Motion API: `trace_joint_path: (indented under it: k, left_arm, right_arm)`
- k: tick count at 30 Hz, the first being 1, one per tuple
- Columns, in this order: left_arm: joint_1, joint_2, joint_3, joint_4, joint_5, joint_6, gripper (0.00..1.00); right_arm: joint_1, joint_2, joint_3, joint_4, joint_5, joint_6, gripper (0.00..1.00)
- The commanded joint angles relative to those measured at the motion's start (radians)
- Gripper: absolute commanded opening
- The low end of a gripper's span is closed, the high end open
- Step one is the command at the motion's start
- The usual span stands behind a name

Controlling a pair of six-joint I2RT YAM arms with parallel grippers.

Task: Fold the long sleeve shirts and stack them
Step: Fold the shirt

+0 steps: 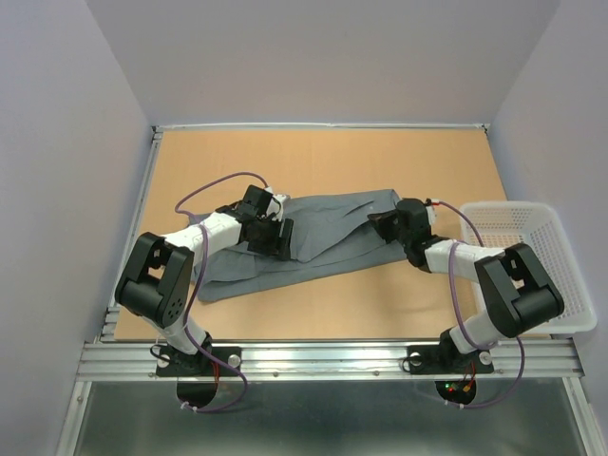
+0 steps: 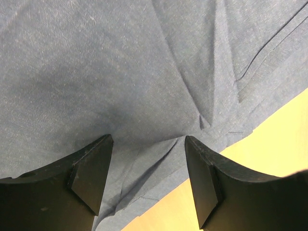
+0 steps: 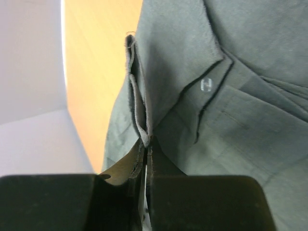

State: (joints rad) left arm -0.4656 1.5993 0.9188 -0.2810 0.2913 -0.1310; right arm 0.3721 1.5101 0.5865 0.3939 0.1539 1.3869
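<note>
Tan board makes up the table, boxed in by pale walls at 9, 12 and 3 o'clock, with a metal rail along the 6 o'clock edge where both arms are bolted.

The left arm rises from its base at 7 o'clock, bends at a raised elbow and reaches in towards the centre. The left gripper points down at the cloth, jaws standing well apart. In its wrist view the two black fingers frame a slightly puckered patch of grey fabric. Whether the tips press on it cannot be told.

The right arm comes up from 5 o'clock, elbows out towards 3 o'clock and stretches back to the centre. The right gripper is clamped together on a thin folded edge of the shirt, which stands up out of the closed jaws in the wrist view.

That grey shirt lies rumpled across the middle of the table, running from 8 o'clock to 2 o'clock between the two grippers.

A white mesh basket sits at 3 o'clock, partly over the table's edge and partly hidden behind the right arm.

Sleeves and collar are hard to pick out among the folds from above. A small pale mark shows on one seam, too blurred to identify.
</note>
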Motion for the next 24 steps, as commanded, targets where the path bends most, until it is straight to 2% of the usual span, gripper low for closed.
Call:
trace_joint_path:
  k: [1, 5, 9, 11, 14, 17, 18, 20, 24]
  left_arm:
    - [-0.002, -0.013, 0.040, -0.079, 0.008, 0.028, 0.73]
    - [-0.002, 0.001, 0.048, -0.109, 0.017, 0.033, 0.73]
    - [0.004, -0.016, 0.055, -0.119, 0.014, 0.021, 0.73]
    - [0.005, -0.027, 0.064, -0.121, 0.003, 0.007, 0.73]
    - [0.007, -0.062, 0.094, -0.113, -0.011, -0.002, 0.76]
    - [0.007, -0.105, 0.129, -0.113, -0.023, -0.022, 0.79]
    - [0.007, -0.133, 0.152, -0.113, -0.032, -0.038, 0.80]
    - [0.011, -0.163, 0.166, -0.098, -0.079, -0.062, 0.80]
    - [0.064, -0.226, 0.140, -0.034, -0.112, -0.140, 0.80]
  right_arm:
    - [-0.010, -0.037, 0.006, -0.079, 0.049, -0.103, 0.01]
    - [-0.010, -0.022, -0.013, -0.087, 0.029, -0.175, 0.01]
    - [-0.010, -0.014, -0.013, -0.112, 0.048, -0.255, 0.09]
    - [-0.010, -0.022, -0.001, -0.125, 0.064, -0.293, 0.16]
    - [-0.010, -0.043, 0.032, -0.173, 0.070, -0.368, 0.33]
    - [-0.010, -0.071, 0.081, -0.256, 0.084, -0.481, 0.57]
    - [-0.010, -0.091, 0.102, -0.277, 0.091, -0.511, 0.61]
    - [-0.010, -0.109, 0.143, -0.334, 0.088, -0.601, 0.68]
    - [-0.010, -0.142, 0.272, -0.371, -0.043, -0.716, 0.69]
